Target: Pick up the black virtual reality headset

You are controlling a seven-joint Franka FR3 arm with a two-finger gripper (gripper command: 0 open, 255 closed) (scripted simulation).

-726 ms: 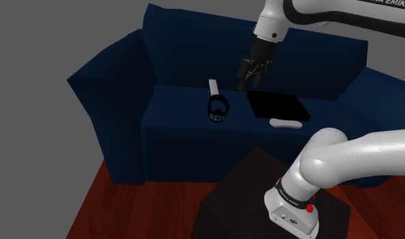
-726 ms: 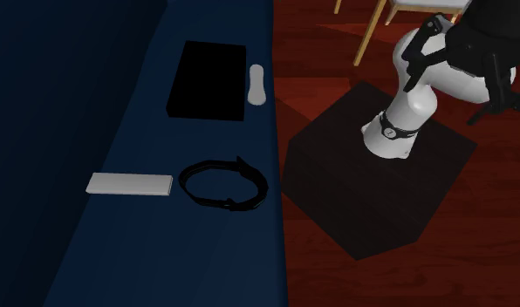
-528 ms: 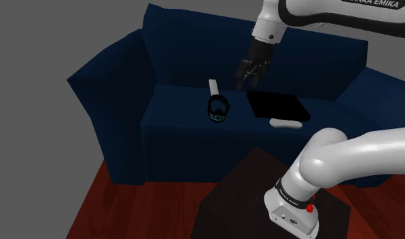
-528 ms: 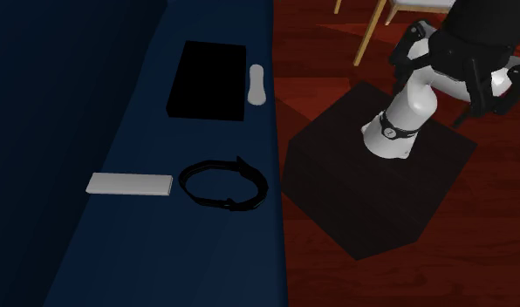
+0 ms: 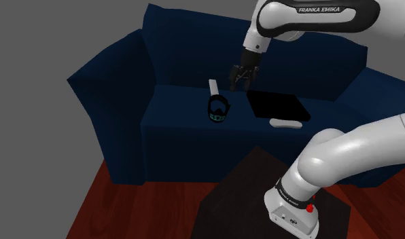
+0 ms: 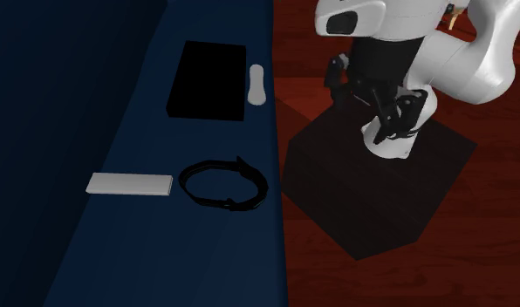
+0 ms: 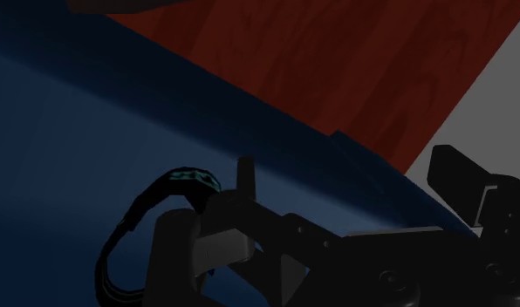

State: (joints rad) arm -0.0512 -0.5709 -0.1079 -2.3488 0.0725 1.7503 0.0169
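Hovering open and empty in the shoulder view, the gripper (image 5: 240,83) hangs in front of the sofa seat (image 5: 181,115) near the black headset (image 5: 218,109) lying there. We judge this the approach, with a descent onto the headset next. In the second exterior view we see its long axis run from backrest to seat front, the bulkier end seemingly frontward. In the wrist view it lies just beyond the gripper.

In the shoulder view the arm (image 5: 310,12) behind the pincer (image 5: 240,83) runs off the top edge. Its lower limb runs off the right edge, as does that end of the sofa (image 5: 174,125). The headset (image 5: 218,108) near the pincer carries teal marks too small to read. In the wrist view the pincer's body hides much of the headset's loop and the bottom edge cuts the rest. A pale shape (image 7: 222,246) behind the pincer cannot be identified. In the second exterior view the top edge cuts the arm, which covers part of the stand (image 6: 372,209) beneath the pincer.
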